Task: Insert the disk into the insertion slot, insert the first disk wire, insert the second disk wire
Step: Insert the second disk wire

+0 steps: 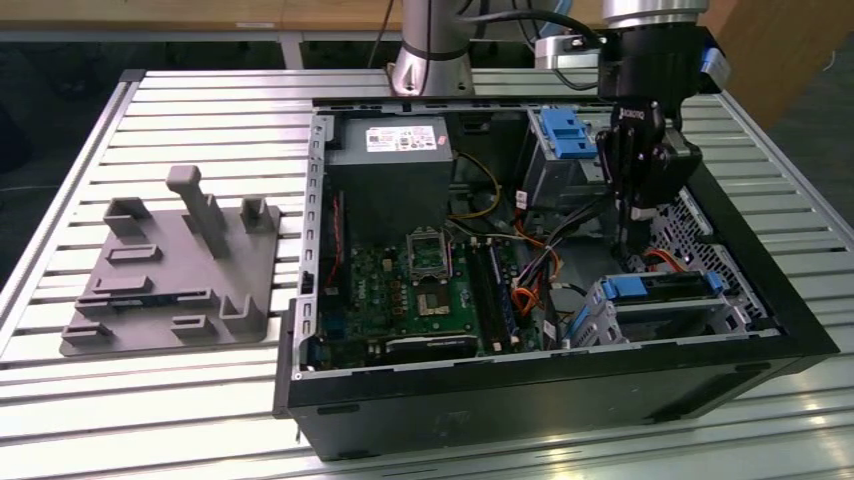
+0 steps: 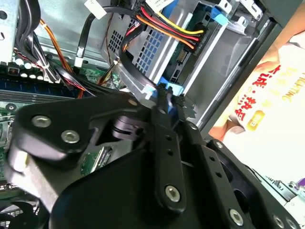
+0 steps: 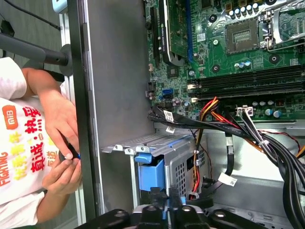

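— Ribbed aluminium table (image 1: 200, 110) is carrying what?

— It is bearing an open black computer case (image 1: 534, 400). A flat grey fixture (image 1: 174, 280) with upright pegs is lying beside it, toward the exterior view's left.

— Where is the disk sitting?

— The disk (image 1: 667, 298), silver in its bright blue carrier, is lying inside the insertion slot (image 1: 597, 322), a boxy cage of perforated sheet metal.

— And your gripper?

— My gripper (image 2: 170, 93) is part open in front of a small blue piece (image 3: 164, 211), just beside that cage. A flat black cable (image 2: 124, 59) is curving toward it.

— Any writing?

— A white label (image 1: 404, 140) is showing on the grey power supply, and white tags (image 3: 167, 116) are clinging to the cables. A person's hand (image 3: 64, 121) is hovering outside the case wall, by a shirt with printed lettering.
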Controlling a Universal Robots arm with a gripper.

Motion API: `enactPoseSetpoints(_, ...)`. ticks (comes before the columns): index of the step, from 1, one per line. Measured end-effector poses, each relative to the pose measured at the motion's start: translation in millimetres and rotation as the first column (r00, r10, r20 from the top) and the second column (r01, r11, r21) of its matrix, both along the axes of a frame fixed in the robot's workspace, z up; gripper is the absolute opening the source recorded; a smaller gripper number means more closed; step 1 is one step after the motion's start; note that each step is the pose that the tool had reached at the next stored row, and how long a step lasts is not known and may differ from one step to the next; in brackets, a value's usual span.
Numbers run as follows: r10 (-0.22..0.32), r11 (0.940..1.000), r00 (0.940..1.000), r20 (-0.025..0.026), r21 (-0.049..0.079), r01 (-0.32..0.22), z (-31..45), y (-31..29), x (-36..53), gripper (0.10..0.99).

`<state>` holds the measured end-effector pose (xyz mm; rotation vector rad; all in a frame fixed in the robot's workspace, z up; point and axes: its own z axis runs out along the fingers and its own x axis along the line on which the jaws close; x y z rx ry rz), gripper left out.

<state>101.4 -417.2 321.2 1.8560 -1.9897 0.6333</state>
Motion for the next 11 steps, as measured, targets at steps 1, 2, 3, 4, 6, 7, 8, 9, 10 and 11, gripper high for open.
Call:
enactPoseSetpoints(1, 0.0, 1.0, 1.0, 0.0, 0.0, 0.0, 0.0, 0.1, 0.0, 0.188)
enactPoseSetpoints(2, 0.0, 1.0, 1.0, 0.0, 0.0, 0.0, 0.0, 0.1, 0.0, 0.141)
enactPoseSetpoints(3, 0.0, 1.0, 1.0, 0.0, 0.0, 0.0, -0.1, 0.1, 0.0, 0.141)
enactPoseSetpoints(4, 0.0, 1.0, 1.0, 0.0, 0.0, 0.0, -0.1, 0.1, 0.0, 0.141)
enactPoseSetpoints(6, 0.0, 1.0, 1.0, 0.0, 0.0, 0.0, -0.1, 0.1, 0.0, 0.141)
enactPoseSetpoints(7, 0.0, 1.0, 1.0, 0.0, 0.0, 0.0, -0.1, 0.1, 0.1, 0.141)
enactPoseSetpoints(8, 0.0, 1.0, 1.0, 0.0, 0.0, 0.0, -0.1, 0.1, 0.1, 0.141)
enactPoseSetpoints(9, 0.0, 1.0, 1.0, 0.0, 0.0, 0.0, -0.1, 0.1, 0.1, 0.141)
enactPoseSetpoints(10, 0.0, 1.0, 1.0, 0.0001, 0.0, 0.0, -0.1, 0.1, 0.1, 0.141)
enactPoseSetpoints(11, 0.0, 1.0, 1.0, 0.0001, 0.0, 0.0, -0.1, 0.2, 0.1, 0.141)
